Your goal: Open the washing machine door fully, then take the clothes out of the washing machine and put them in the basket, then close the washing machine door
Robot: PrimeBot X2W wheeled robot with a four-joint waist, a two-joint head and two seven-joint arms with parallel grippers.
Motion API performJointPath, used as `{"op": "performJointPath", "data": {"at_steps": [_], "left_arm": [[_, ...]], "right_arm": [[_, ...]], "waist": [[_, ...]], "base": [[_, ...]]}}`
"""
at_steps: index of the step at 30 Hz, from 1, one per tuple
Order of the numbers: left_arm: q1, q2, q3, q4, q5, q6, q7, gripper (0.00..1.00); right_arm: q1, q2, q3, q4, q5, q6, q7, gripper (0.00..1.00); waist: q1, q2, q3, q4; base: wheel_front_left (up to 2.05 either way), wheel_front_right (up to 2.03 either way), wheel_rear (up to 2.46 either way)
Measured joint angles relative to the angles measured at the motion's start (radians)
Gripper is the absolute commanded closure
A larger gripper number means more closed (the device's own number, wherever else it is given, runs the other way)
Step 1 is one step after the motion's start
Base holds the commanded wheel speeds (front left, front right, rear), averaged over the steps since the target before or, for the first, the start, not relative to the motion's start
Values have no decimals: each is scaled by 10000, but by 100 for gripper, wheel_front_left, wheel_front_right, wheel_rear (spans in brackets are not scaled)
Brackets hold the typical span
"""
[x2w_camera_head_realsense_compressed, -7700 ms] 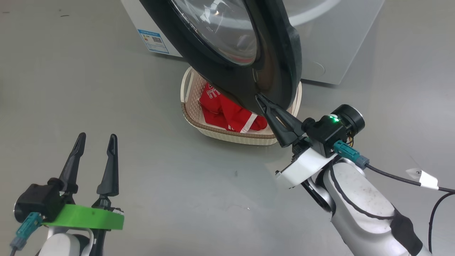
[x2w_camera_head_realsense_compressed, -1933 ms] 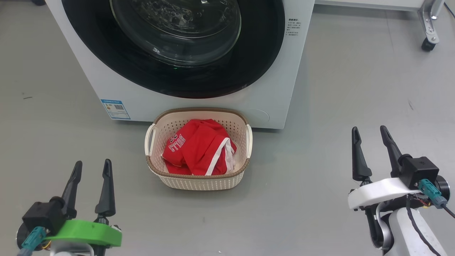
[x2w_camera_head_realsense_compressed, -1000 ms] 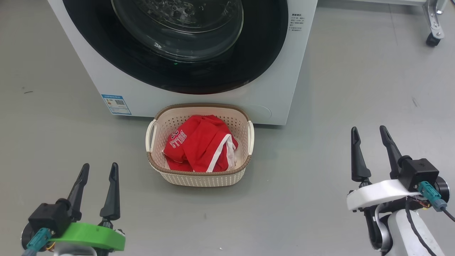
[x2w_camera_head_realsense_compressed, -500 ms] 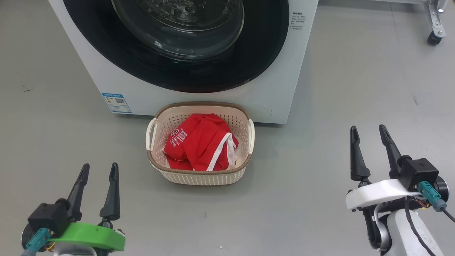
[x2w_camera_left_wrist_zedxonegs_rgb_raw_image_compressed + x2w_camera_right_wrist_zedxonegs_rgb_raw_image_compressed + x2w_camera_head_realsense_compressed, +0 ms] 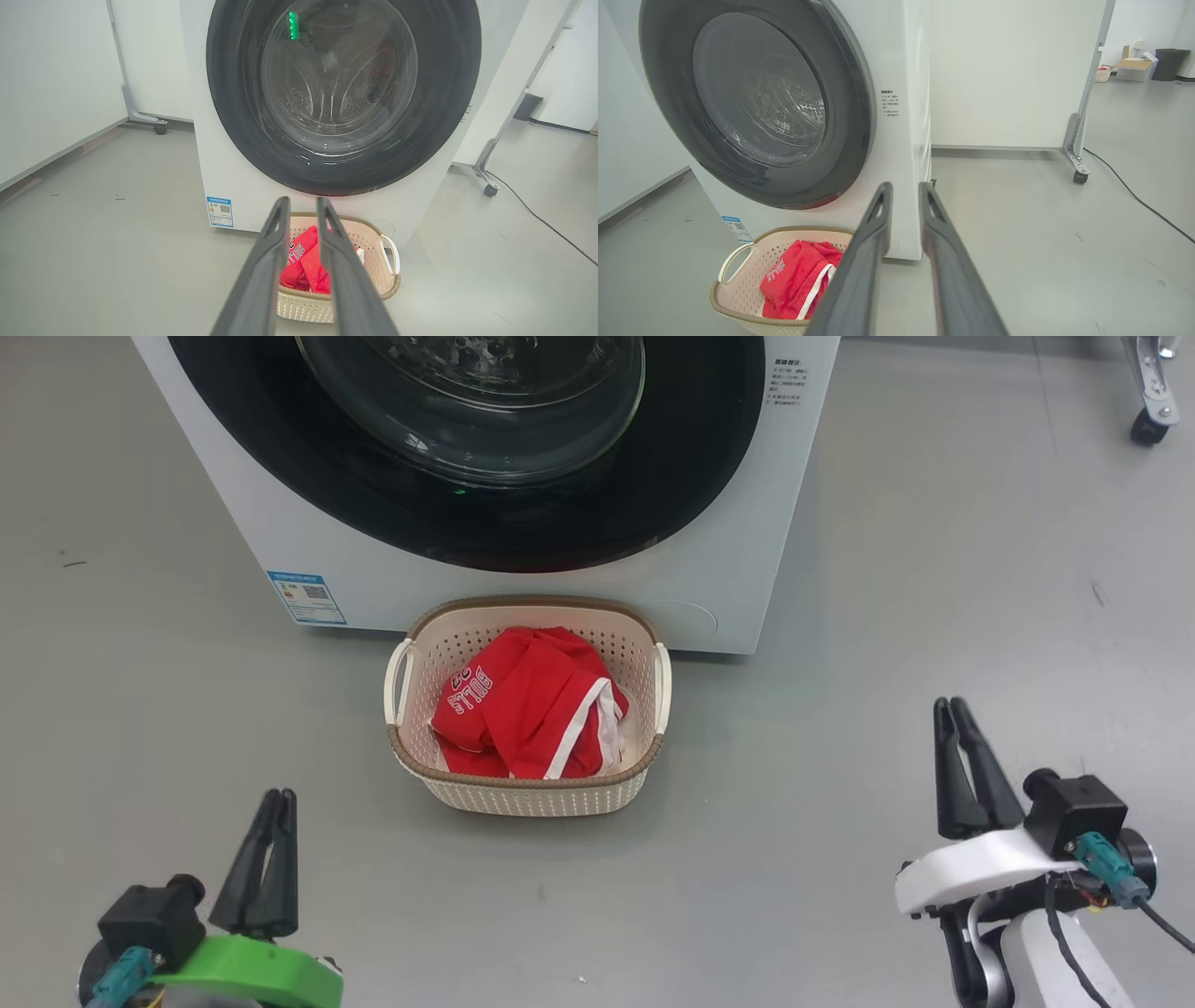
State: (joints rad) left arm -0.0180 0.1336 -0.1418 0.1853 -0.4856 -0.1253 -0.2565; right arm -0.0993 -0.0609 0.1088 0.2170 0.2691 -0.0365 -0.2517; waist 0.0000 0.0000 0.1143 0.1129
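- Within the last second my left gripper (image 5: 278, 795) and right gripper (image 5: 948, 706) have narrowed from wide to a thin slit, both empty.
- The washing machine door (image 5: 709, 476) sits flush on the washing machine (image 5: 747, 597), and the clothes (image 5: 523, 709) lie in the basket (image 5: 527, 784) just before it — all 3 steps look done.
- My 2 arms hang low, 1 each side of the basket and well apart from it, fingers pointing toward the machine.

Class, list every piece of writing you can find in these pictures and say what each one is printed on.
"BULLS": white letters on the red garment in the basket.
Blue label, washing machine front: too small to read.
Small black print beside the door: too small to read.
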Motion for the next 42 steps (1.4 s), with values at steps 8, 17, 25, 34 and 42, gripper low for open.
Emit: {"op": "performJointPath", "data": {"at_steps": [8,17,25,34,42], "left_arm": [[193,-221,-132,265,-397,0,65,100],[194,-251,40,261,-1534,0,284,100],[193,-290,150,259,-2443,0,550,100],[191,-293,347,265,-3528,2,886,100],[185,-295,456,286,-4401,2,1156,100]], "right_arm": [[320,81,-23,357,370,46,54,100],[317,104,-261,410,1728,178,387,100],[317,123,-431,426,2865,280,709,100],[316,138,-677,451,3996,445,1062,100],[315,155,-867,479,5045,562,1344,100]], "waist": [[0,0,-19,-22],[0,0,-148,-150],[0,0,-241,-247],[0,0,-339,-351],[0,0,-427,-441]], "base": [[0,0,0],[0,0,0],[0,0,0],[0,0,0],[0,0,0]]}}
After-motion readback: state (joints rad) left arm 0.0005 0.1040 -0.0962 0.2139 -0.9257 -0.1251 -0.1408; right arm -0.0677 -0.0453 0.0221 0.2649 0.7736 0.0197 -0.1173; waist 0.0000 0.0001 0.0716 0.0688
